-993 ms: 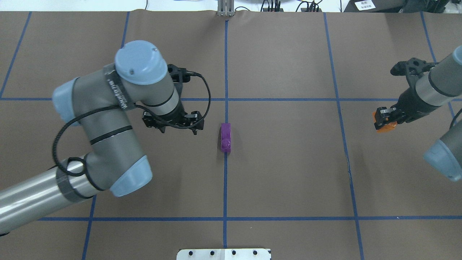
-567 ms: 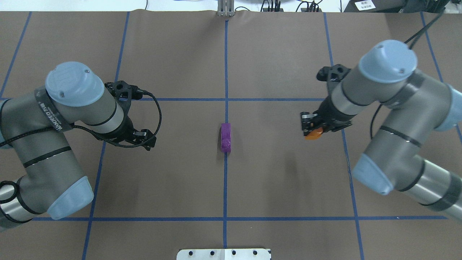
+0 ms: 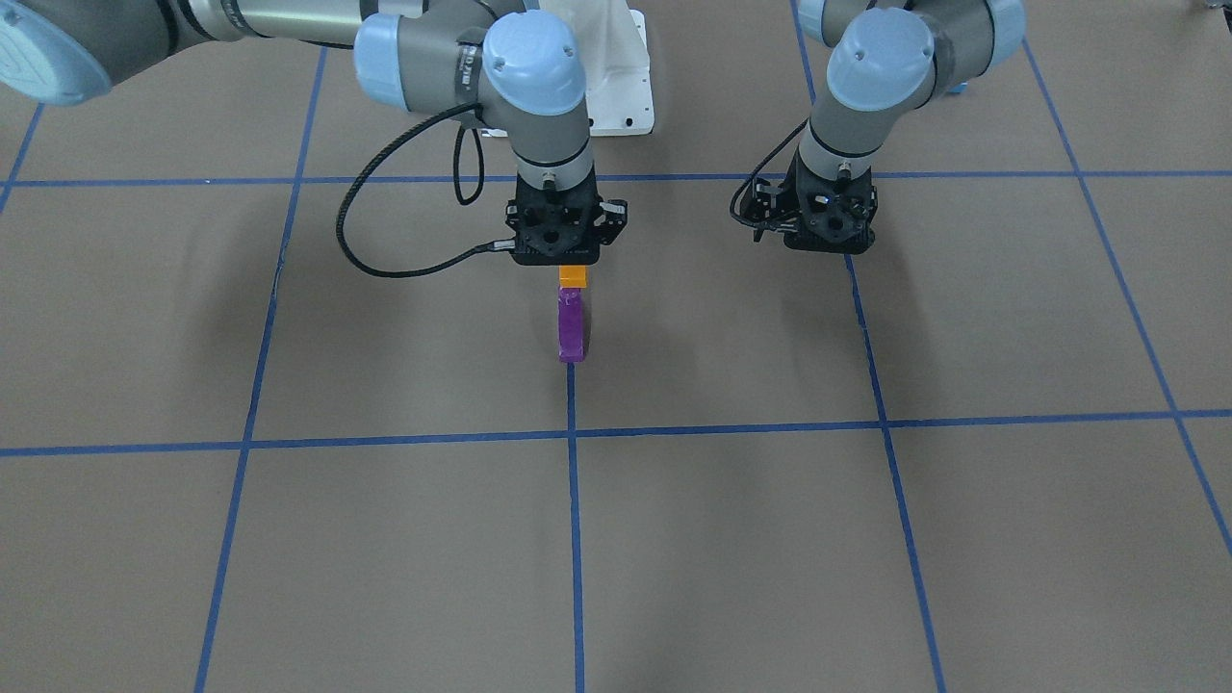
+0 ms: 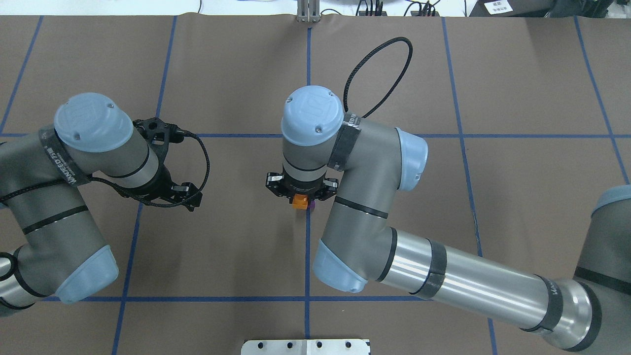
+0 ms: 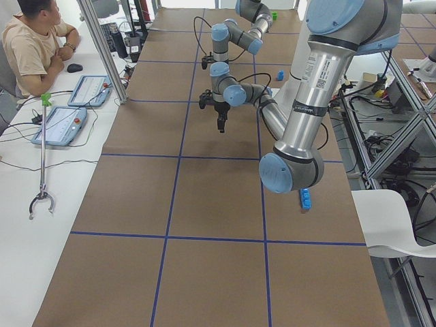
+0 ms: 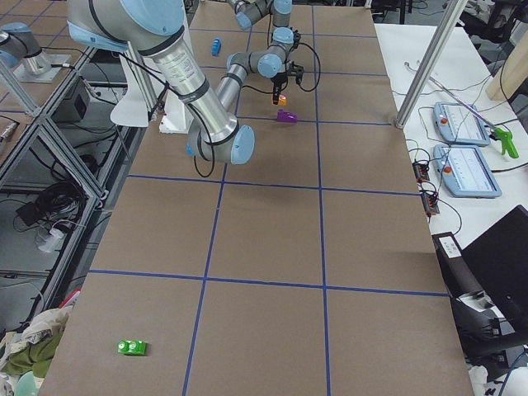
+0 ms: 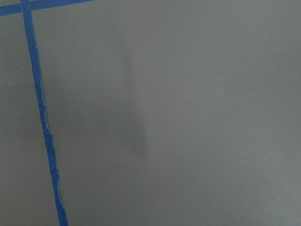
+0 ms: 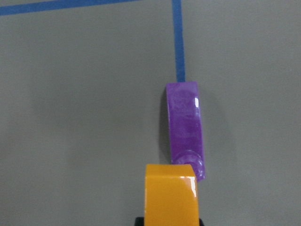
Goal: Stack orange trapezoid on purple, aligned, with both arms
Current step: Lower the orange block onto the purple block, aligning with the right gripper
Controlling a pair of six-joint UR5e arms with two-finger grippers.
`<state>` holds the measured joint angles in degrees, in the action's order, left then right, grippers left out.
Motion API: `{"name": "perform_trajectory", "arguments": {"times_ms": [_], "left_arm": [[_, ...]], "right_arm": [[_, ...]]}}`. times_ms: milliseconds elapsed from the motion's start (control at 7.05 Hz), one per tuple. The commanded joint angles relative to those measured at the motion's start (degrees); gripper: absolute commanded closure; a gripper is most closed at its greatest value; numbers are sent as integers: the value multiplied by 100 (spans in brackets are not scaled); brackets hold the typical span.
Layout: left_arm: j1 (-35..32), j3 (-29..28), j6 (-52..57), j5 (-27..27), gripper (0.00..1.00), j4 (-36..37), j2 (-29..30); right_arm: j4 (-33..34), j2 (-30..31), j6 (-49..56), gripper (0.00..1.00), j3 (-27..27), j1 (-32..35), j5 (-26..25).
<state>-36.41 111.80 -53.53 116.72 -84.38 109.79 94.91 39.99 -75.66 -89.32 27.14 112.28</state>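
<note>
- Holding the orange brick (image 8: pixel 170 195) clamped in my right gripper (image 4: pixel 300 196), I have it in the air over the purple brick (image 8: pixel 185 129).
- In my right wrist view the orange brick overlaps the corner of the purple brick's stud end. The rest of the purple brick runs away from it, uncovered.
- In the side view on my right, the orange brick sits above the purple brick with a gap between them, not touching.
- The purple brick lies on the table (image 3: pixel 731 539), on a blue tape line (image 3: pixel 575 539), its long side along that line.
- My left gripper (image 4: pixel 186 196) hangs well apart from the purple brick, on my left of it, over the table beside another tape line. I cannot tell whether its fingers are spread or closed.
- Far from the purple brick, a green brick (image 6: pixel 132 347) lies near the table's end on my right. A small blue brick (image 5: pixel 306 198) lies near my edge of the table, toward my left.
- A person (image 5: pixel 34 41) sits at the desk across the table from me.
</note>
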Motion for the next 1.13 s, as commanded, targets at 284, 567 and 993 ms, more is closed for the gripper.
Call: {"name": "perform_trajectory", "arguments": {"times_ms": [284,567,993], "left_arm": [[20,-44,-43,0,0,0,25],[20,-44,-52,0,0,0,34],[28,-35,-79,0,0,-9,60]], "right_arm": [[-8,-123,498,100,422,90,-356],[-26,-96,517,100,477,117,-277],[-34,-70,561,100,520,64,-321]]}}
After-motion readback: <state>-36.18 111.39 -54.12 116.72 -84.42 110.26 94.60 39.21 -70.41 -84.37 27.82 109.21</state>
